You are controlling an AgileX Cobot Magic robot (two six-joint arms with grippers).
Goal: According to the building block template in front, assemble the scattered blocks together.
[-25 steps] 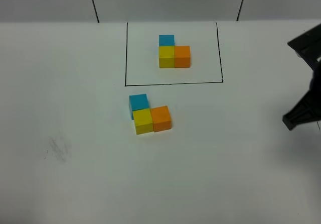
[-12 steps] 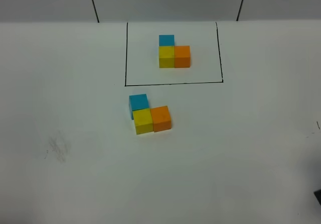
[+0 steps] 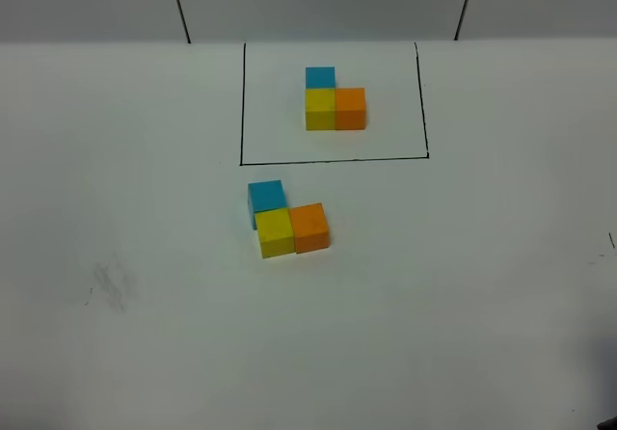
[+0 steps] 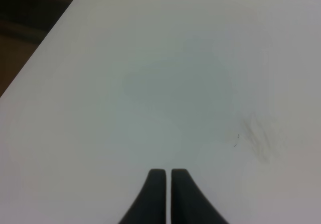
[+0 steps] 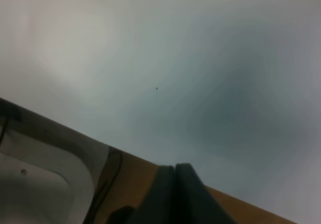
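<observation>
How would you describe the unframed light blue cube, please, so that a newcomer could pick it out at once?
On the white table, find the black drawn rectangle. Just outside its near left corner sit three joined cubes. The light blue cube is the farthest of them, touching the yellow cube only, not the orange cube.

The white table (image 3: pixel 463 285) looks smooth and matt, with a faint grey smudge (image 3: pixel 111 285) at about eight o'clock. The loose blue cube (image 3: pixel 266 197), yellow cube (image 3: pixel 276 231) and orange cube (image 3: pixel 310 226) are matt and smooth-faced, as is the framed cluster (image 3: pixel 335 102) at twelve o'clock. Both dark grippers (image 4: pixel 167 196) (image 5: pixel 175 194) look like dull plastic.
</observation>
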